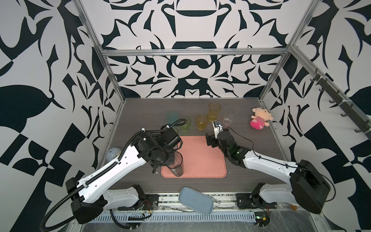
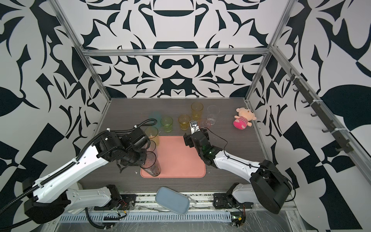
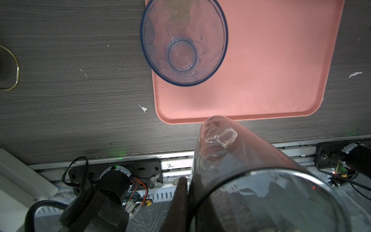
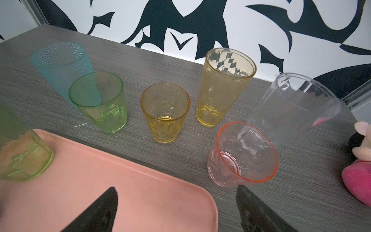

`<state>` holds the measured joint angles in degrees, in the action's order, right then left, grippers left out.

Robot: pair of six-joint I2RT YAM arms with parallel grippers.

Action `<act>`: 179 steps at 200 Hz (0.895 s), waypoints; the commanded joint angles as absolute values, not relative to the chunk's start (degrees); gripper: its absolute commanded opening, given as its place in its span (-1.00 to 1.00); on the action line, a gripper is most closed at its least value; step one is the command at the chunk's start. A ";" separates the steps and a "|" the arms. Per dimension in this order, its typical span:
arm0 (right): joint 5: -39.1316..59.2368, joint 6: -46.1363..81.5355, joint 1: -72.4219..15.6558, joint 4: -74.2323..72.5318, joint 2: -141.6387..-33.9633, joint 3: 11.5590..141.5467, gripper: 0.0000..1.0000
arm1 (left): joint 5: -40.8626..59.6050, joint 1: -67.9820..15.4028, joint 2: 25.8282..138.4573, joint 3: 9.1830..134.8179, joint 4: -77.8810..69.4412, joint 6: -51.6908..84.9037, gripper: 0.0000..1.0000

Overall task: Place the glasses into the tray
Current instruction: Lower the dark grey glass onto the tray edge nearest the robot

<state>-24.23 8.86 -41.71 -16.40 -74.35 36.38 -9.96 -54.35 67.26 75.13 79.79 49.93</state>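
The left hand (image 3: 188, 202) clamps the grey glass (image 1: 177, 164) by its rim, at the near-left corner of the tray (image 1: 200, 156). The right hand (image 4: 176, 188), fingers apart, hovers beside the pink glass (image 4: 241, 156) on the counter (image 4: 190, 152).

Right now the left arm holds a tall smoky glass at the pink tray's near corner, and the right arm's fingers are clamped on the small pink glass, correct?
Not quite. The right fingers are open and empty: the right wrist view shows the small pink glass standing free on the table beyond them. The left fingers do hold the smoky glass at the tray's corner.
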 commanded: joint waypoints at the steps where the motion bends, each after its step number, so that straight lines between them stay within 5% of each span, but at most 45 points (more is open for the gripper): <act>1: -24.85 9.45 -41.92 -16.61 -74.20 38.67 0.89 | -11.61 -54.49 65.64 74.07 83.10 51.90 -1.00; 179: -24.96 9.56 -41.95 -16.01 -75.06 39.24 0.89 | -18.31 -54.49 65.23 61.39 75.31 60.40 -1.00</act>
